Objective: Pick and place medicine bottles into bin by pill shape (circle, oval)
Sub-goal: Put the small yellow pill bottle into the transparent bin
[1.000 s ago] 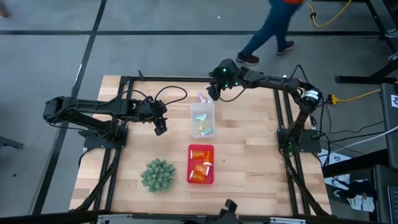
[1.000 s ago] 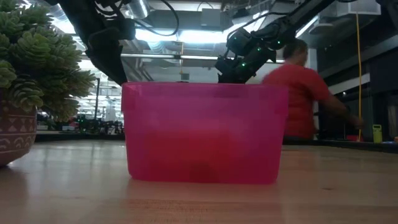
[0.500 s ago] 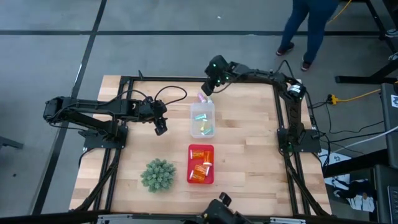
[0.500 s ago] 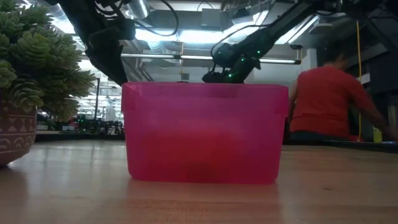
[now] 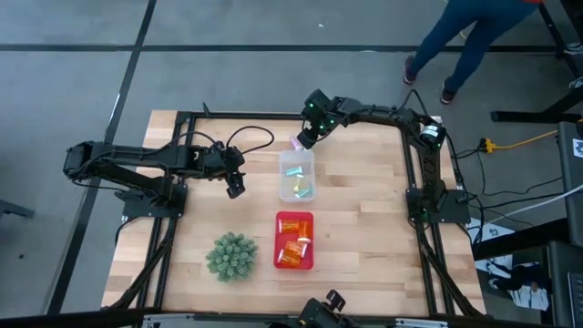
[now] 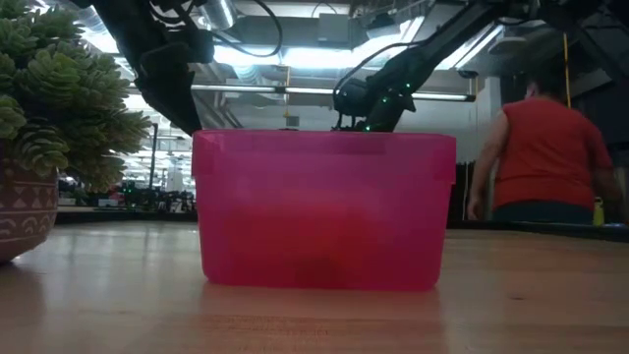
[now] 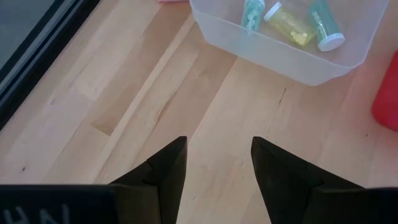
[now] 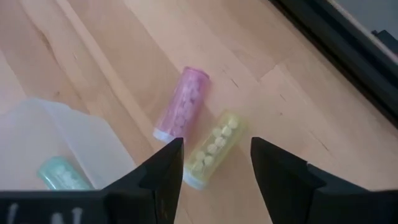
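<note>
Orange bottles (image 5: 292, 251) fill the red bin (image 5: 294, 219); three vials (image 7: 292, 22) lie in the clear bin (image 7: 286, 56). A pink vial (image 8: 182, 102) and yellow vial (image 8: 212, 149) remain on the table (image 8: 124, 37). The right gripper (image 8: 214, 163) hovers spread over them, holding nothing; the left gripper (image 7: 217, 163) waits spread and empty beside the clear bin.

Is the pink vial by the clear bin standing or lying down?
Lying down: the pink vial rests on its side on the table, beside a yellow vial, outside the clear bin.

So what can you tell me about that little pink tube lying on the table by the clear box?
The pink vial is a small see-through pink plastic tube with a pale cap, filled with small round pills. It lies on its side on the wooden table, outside the clear bin, near its corner. A yellow vial lies right beside it, close enough that contact is unclear. The right gripper hovers open just over the pair, touching neither.
</note>
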{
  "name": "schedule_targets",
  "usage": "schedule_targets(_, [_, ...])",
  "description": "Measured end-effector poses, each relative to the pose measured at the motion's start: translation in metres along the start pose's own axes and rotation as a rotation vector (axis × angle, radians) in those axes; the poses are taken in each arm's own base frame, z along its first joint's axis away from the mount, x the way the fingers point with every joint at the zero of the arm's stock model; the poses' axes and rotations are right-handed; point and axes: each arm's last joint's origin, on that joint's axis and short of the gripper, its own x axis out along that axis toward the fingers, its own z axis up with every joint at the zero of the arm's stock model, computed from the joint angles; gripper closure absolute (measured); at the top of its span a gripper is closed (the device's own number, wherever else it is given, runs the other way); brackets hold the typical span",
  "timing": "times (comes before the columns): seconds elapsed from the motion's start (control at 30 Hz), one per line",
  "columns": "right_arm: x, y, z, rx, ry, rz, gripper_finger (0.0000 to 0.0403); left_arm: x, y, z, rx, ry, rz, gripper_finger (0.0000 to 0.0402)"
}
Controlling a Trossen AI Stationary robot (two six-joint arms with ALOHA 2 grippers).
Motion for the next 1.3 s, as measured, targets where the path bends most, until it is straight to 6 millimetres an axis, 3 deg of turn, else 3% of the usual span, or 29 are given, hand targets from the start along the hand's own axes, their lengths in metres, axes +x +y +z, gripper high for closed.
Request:
schedule_targets(0.23, [0.005,-0.002,-0.003,-0.003,-0.011,-0.001,0.0215,0.0,0.0,0.0,0.0,0.0,0.0,0.0228])
schedule_targets(0.47, [0.03,-0.006,-0.01,0.001,0.029,-0.018,0.0214,0.0,0.0,0.0,-0.002,0.0,0.0,0.0228])
schedule_targets(0.8, [0.049,-0.01,-0.019,0.001,0.097,-0.025,0.0214,0.0,0.0,0.0,-0.002,0.0,-0.001,0.0228])
schedule_targets(1.13, [0.046,-0.014,-0.015,-0.036,0.1,-0.061,0.0216,0.0,0.0,0.0,-0.002,0.001,-0.001,0.0228])
schedule_targets(1.3, [0.044,-0.017,-0.015,-0.024,0.118,-0.069,0.0253,0.0,0.0,0.0,-0.009,0.0,-0.001,0.0228])
